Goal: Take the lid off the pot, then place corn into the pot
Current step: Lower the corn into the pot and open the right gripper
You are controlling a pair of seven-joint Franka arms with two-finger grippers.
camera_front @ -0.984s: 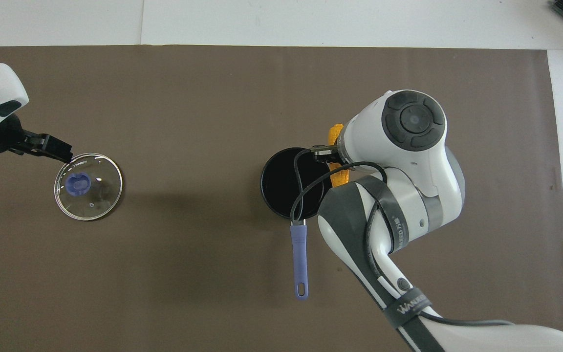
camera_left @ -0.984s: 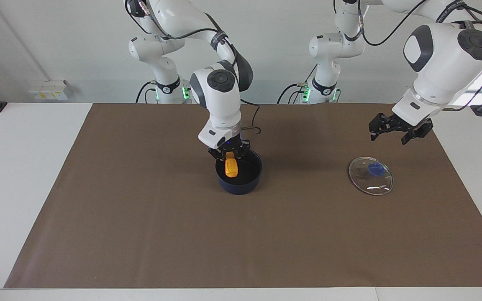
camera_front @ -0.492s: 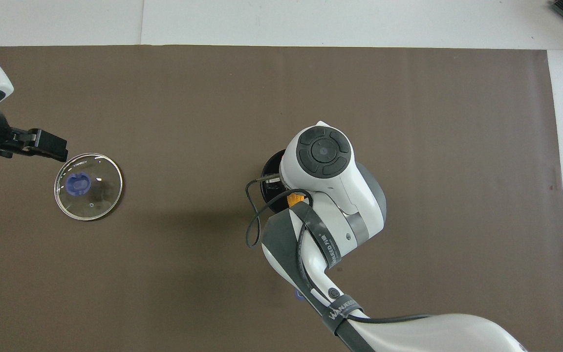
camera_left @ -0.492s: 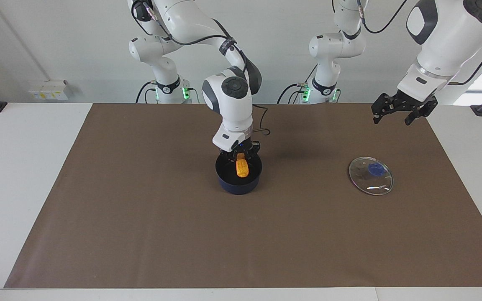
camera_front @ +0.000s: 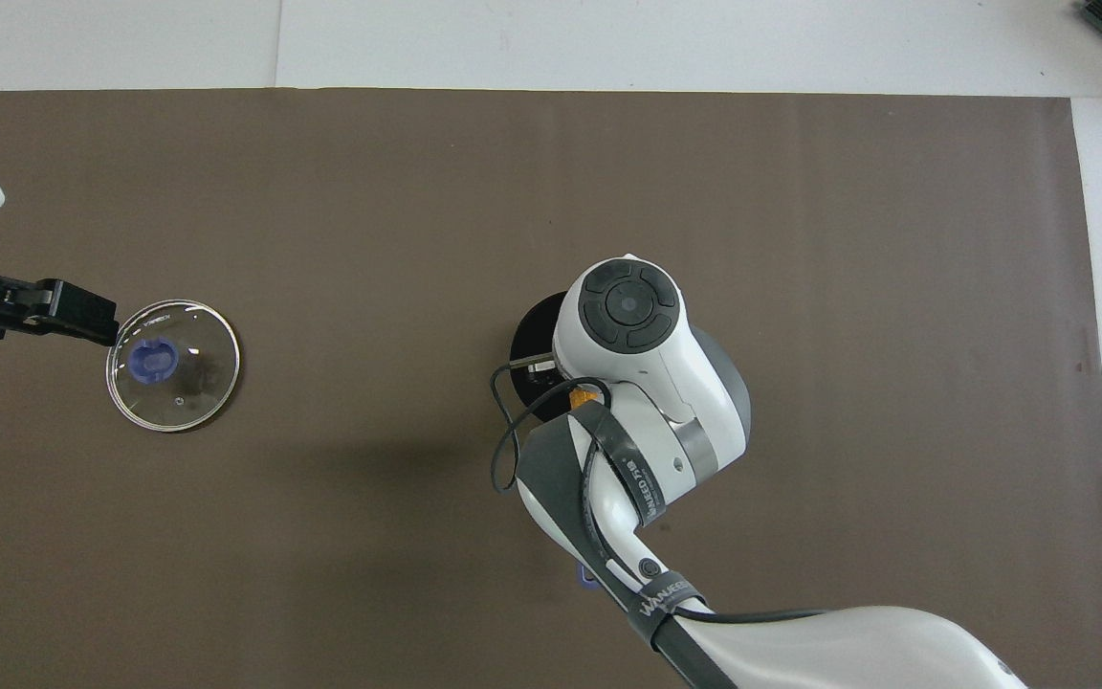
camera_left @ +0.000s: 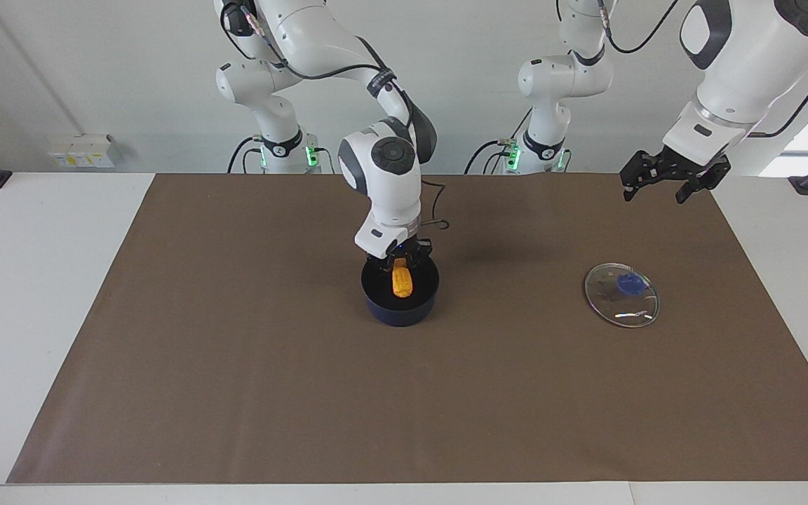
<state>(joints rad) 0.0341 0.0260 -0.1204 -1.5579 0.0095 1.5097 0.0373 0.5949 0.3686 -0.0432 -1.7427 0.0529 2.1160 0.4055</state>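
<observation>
Right pincer (camera_left: 400,264) clamped on top end of corn cob (camera_left: 402,280); cob hangs long axis near upright, lower end inside saucepan (camera_left: 400,303). Release drops it straight in. Glass lid (camera_left: 621,294) flat on brown mat toward left arm's end of counter from saucepan. Left pincer (camera_left: 665,180) wide, empty, raised above mat near lid, waiting.

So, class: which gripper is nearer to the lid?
The left. The left gripper hangs open in the air over the mat, beside the lid and apart from it. The right gripper is at the pot, shut on the corn.
</observation>
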